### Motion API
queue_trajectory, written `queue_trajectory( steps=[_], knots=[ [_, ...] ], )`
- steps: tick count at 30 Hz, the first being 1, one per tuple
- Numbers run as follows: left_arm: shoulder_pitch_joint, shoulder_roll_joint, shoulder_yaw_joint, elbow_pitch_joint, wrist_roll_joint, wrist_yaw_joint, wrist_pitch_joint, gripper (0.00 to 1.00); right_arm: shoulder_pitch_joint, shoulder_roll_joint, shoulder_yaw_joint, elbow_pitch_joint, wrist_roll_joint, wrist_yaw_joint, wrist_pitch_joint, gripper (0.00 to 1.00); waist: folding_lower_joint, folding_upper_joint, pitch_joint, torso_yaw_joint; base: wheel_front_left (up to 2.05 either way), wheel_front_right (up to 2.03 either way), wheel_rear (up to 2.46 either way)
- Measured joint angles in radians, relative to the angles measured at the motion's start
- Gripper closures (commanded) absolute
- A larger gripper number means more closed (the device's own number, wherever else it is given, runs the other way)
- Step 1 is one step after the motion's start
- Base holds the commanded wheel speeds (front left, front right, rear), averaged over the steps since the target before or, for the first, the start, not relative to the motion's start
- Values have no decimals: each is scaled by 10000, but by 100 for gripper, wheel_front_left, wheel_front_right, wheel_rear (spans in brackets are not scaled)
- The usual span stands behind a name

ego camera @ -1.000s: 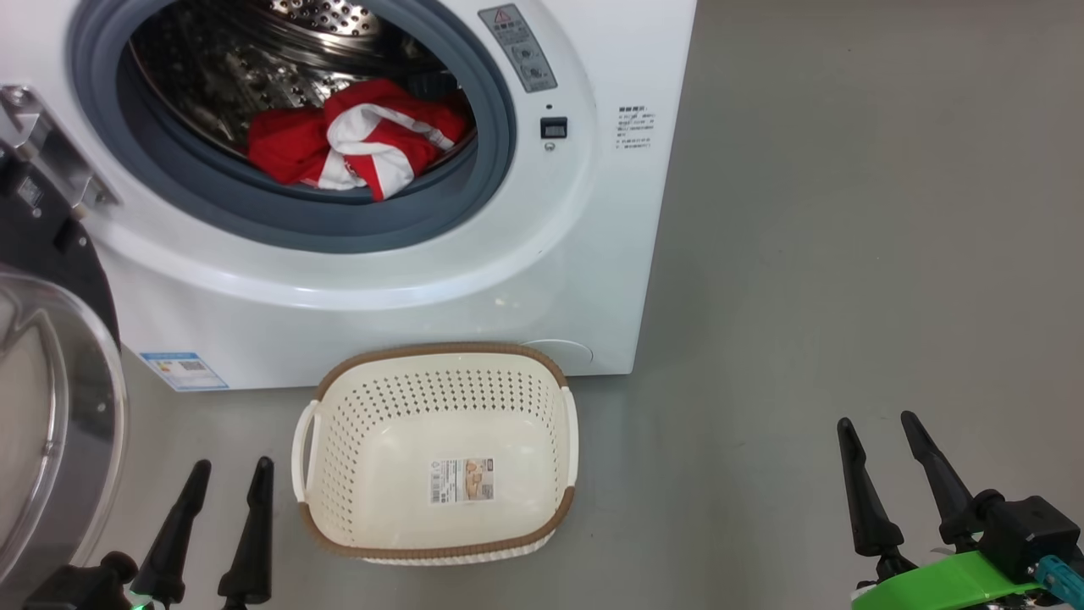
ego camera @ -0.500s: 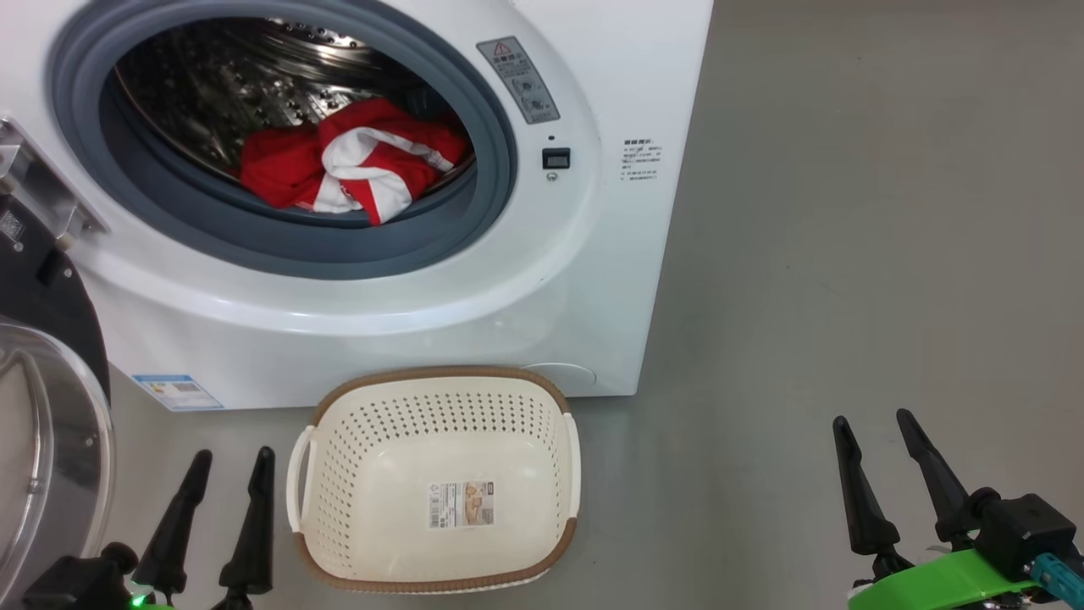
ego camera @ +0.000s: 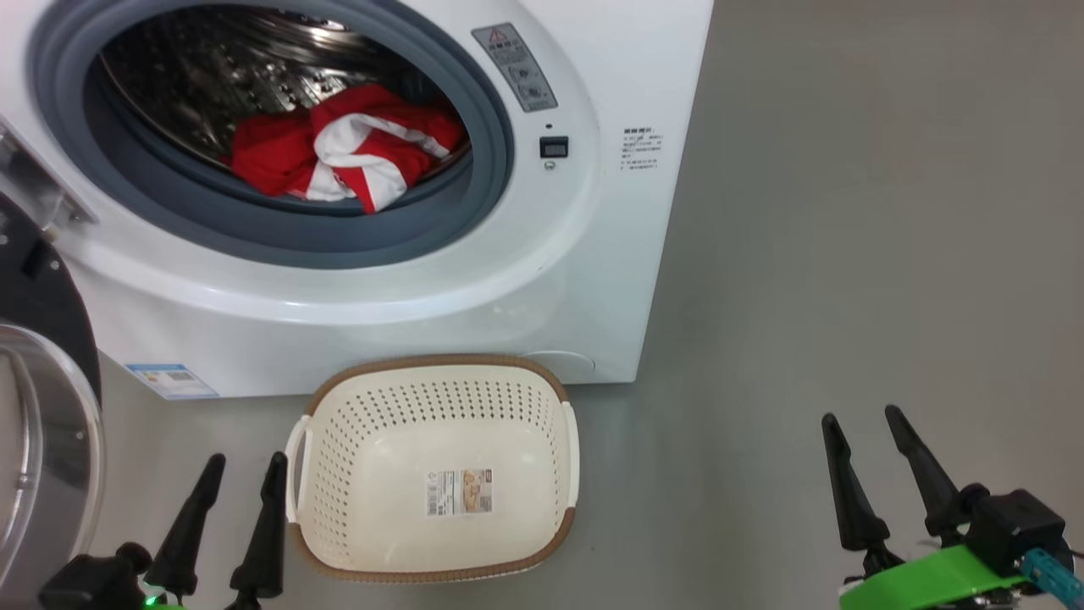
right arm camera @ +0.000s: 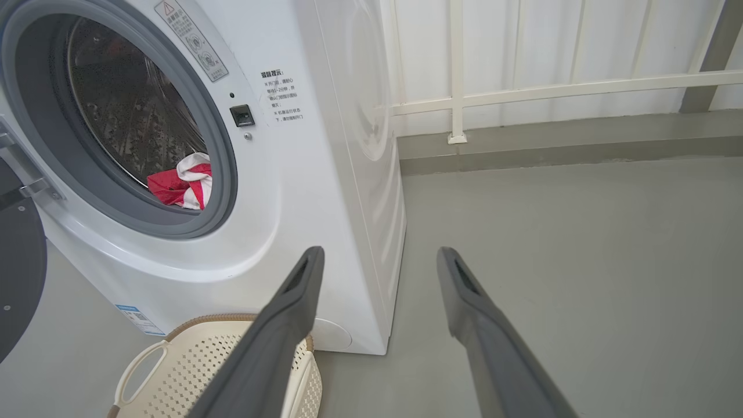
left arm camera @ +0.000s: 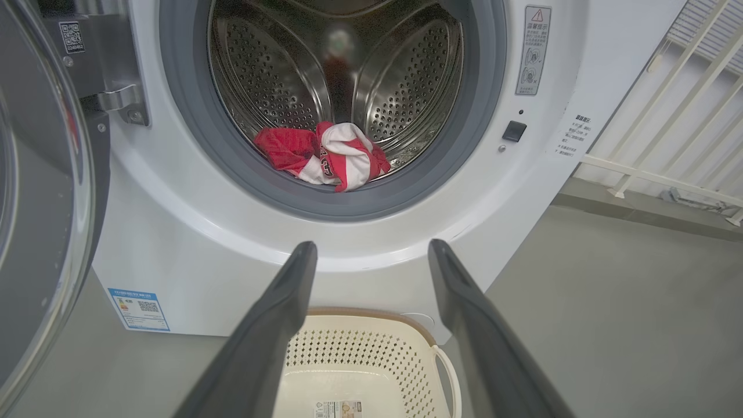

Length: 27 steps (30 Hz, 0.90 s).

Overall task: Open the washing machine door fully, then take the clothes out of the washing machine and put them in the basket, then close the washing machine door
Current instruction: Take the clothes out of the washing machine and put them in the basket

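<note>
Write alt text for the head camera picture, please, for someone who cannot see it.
A white washer stands with its door swung open at left and red clothes inside. An empty basket sits on the floor before it, between the robot's open left hand and open right hand.

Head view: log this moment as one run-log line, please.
door: open | clothes: in drum | basket: no clothes, before washing machine | left gripper: open, holding nothing | right gripper: open, holding nothing
</note>
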Motion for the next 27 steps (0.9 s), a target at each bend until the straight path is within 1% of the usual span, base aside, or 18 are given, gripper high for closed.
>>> queue_trajectory(
  steps=[4,8,12,13,19,27],
  knots=[
    [-340,58,-88,372,0,0,2,0,-263,0,31,-38,0,0,0,0,0,0,267,-45,0,0,0],
    [-1276,69,-94,779,0,0,0,0,-482,-2,92,-77,2,0,0,0,0,0,617,-118,0,0,0],
    [-2334,207,-360,1367,0,0,0,0,-744,-4,184,-161,4,0,0,0,0,0,1042,-227,0,0,0],
    [-2988,290,-424,1753,-109,0,0,0,-922,-4,242,-192,13,0,0,0,0,1,1287,-294,0,0,0],
    [-4973,761,-658,3120,-437,0,0,0,-1408,-13,353,-284,247,0,0,0,-1,0,2032,-552,0,0,0],
    [-7358,1239,-1559,5181,-1503,0,0,0,-1868,-23,566,-407,349,0,0,0,-1,0,2911,-963,0,0,0]
  ],
)
